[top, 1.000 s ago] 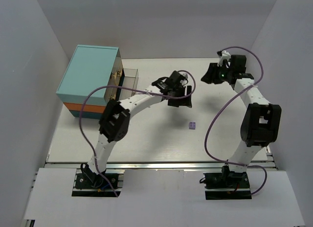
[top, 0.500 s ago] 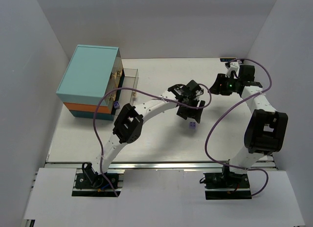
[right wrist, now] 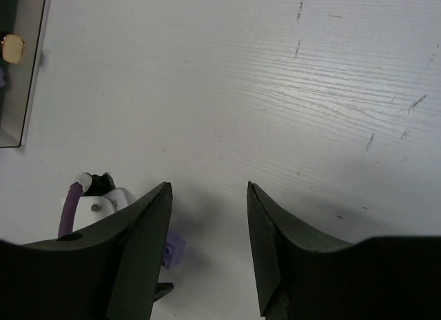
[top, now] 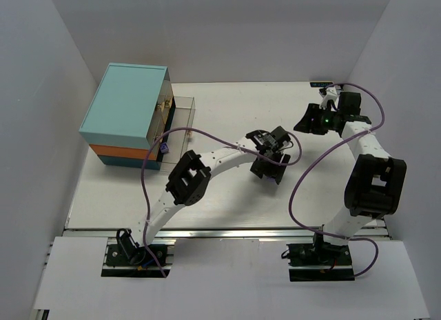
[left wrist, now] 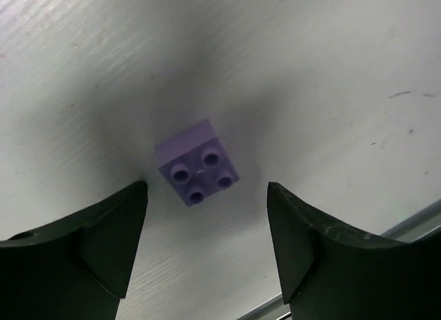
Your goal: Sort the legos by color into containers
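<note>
One pale purple lego (left wrist: 198, 172) lies studs-up on the white table. My left gripper (left wrist: 207, 192) hangs open just above it, and the brick sits a little beyond the gap between the two fingertips, touching neither. In the top view the left gripper (top: 270, 168) covers the brick. The same lego (right wrist: 172, 250) shows in the right wrist view, beside the left finger. My right gripper (right wrist: 209, 189) is open and holds nothing; it hovers at the back right (top: 308, 120). The containers belong to the teal-topped cabinet (top: 127, 106) at the back left, with one clear drawer (top: 183, 115) pulled out.
A small purple piece (top: 164, 147) sits by the cabinet's front lower corner. The left arm's purple cable loops over the table between cabinet and gripper. White walls close in the table on three sides. A metal rail (top: 227, 232) runs along the near edge.
My left arm has moved a little over the middle of the table, and come down over the purple lego. The right gripper shifted slightly right early on, then held still.
</note>
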`<action>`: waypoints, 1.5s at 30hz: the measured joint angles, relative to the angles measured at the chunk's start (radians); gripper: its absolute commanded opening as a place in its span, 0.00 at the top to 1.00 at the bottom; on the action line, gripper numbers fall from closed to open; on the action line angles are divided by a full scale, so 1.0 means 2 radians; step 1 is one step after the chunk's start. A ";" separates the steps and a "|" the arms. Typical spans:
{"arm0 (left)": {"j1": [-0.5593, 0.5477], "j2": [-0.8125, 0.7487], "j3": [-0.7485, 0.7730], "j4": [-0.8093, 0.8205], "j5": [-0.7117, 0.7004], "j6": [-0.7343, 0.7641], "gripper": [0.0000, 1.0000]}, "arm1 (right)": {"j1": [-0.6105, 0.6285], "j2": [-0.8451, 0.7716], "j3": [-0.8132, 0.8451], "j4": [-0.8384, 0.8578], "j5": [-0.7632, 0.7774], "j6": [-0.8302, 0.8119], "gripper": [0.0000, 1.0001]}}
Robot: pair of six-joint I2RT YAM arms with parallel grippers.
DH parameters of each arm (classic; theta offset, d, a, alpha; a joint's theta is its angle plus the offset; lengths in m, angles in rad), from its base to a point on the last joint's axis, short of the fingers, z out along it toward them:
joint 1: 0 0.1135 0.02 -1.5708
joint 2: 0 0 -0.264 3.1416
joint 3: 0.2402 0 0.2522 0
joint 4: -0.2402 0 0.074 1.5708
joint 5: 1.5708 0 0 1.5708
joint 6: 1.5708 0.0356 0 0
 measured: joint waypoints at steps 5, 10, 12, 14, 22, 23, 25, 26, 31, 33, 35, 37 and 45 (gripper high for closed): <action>-0.008 0.014 0.021 -0.001 -0.036 0.000 0.32 | -0.006 -0.010 -0.009 0.001 0.000 0.001 0.47; -0.011 0.016 0.022 -0.002 -0.070 0.001 0.46 | -0.008 -0.019 -0.019 0.001 0.000 0.002 0.47; -0.011 0.016 0.022 -0.002 -0.079 0.001 0.54 | -0.008 -0.023 -0.022 0.001 0.000 0.002 0.47; -0.011 0.016 0.022 -0.002 -0.087 0.002 0.61 | -0.008 -0.028 -0.025 -0.001 -0.001 0.001 0.48; -0.005 -0.032 -0.060 0.022 -0.132 -0.006 1.00 | -0.003 -0.043 -0.027 -0.025 -0.040 -0.082 0.92; 0.000 -0.047 -0.082 0.022 -0.140 -0.007 1.00 | 0.000 -0.045 -0.031 -0.030 -0.049 -0.103 1.00; 0.014 -0.075 -0.116 0.015 -0.156 -0.008 1.00 | 0.007 -0.049 -0.039 -0.044 -0.064 -0.135 1.00; 0.027 -0.093 -0.131 0.011 -0.162 -0.008 1.00 | 0.012 -0.049 -0.042 -0.051 -0.069 -0.147 1.00; 0.105 -0.166 -0.146 -0.002 -0.208 -0.001 1.00 | 0.044 -0.049 -0.058 -0.070 -0.076 -0.191 1.00; 0.142 -0.193 -0.146 -0.006 -0.233 0.006 1.00 | 0.057 -0.049 -0.058 -0.073 -0.076 -0.197 1.00; 0.172 -0.212 -0.146 -0.012 -0.261 0.011 0.98 | 0.069 -0.049 -0.058 -0.073 -0.075 -0.199 1.00; 0.194 -0.223 -0.152 -0.017 -0.286 0.015 0.97 | 0.079 -0.047 -0.058 -0.073 -0.075 -0.199 1.00; 0.245 -0.227 -0.202 -0.041 -0.334 0.026 0.91 | 0.100 -0.044 -0.058 -0.074 -0.058 -0.204 1.00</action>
